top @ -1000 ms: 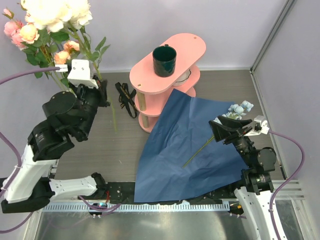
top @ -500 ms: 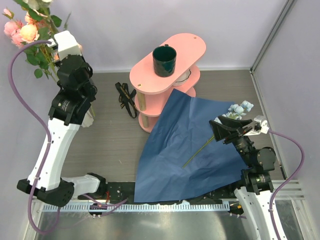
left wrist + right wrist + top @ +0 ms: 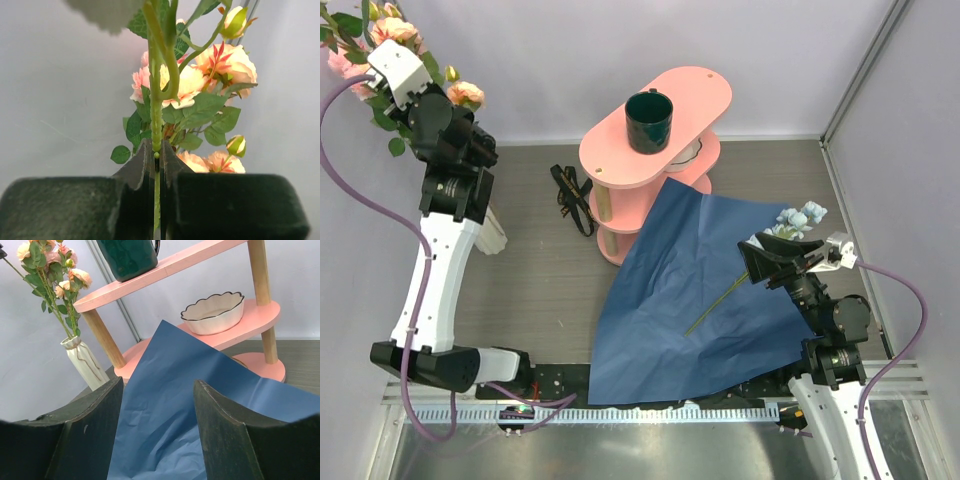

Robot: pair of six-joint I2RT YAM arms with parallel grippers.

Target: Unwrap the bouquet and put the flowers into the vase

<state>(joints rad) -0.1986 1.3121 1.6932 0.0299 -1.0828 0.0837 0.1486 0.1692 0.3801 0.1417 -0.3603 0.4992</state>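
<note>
Blue wrapping paper (image 3: 700, 290) lies spread open on the surface (image 3: 540, 280), its far corner against the base of the pink shelf (image 3: 705, 95). One pale-blue flower (image 3: 803, 214) lies on the paper near its right edge, with its thin stem running toward the near-left across the sheet. The right hand (image 3: 157, 410) is held well above the paper and that flower. Its jaws are wide apart with nothing between them, and it is not touching the bloom.

The left arm is raised high at the back-left corner. The left hand (image 3: 156, 165) is closed narrow, pinching a single green stem (image 3: 156, 120) between its fingertips. The flowers (image 3: 385, 35), pink and peach roses with green leaves and a few buds, sit above that grip near the wall.

The vase (image 3: 82, 362) is cream, ribbed and upright at the back-left of the surface, left of the shelf and apart from it. In the right wrist view the stems run down into its mouth. How deep they sit cannot be told. In the top view the vase is partly hidden beside the left forearm.

A black ribbon (image 3: 572, 195) lies loose on the surface between the vase and the shelf base. A dark green mug (image 3: 649, 120) stands on the top tier. A scalloped bowl (image 3: 212, 314) sits on the middle tier.
</note>
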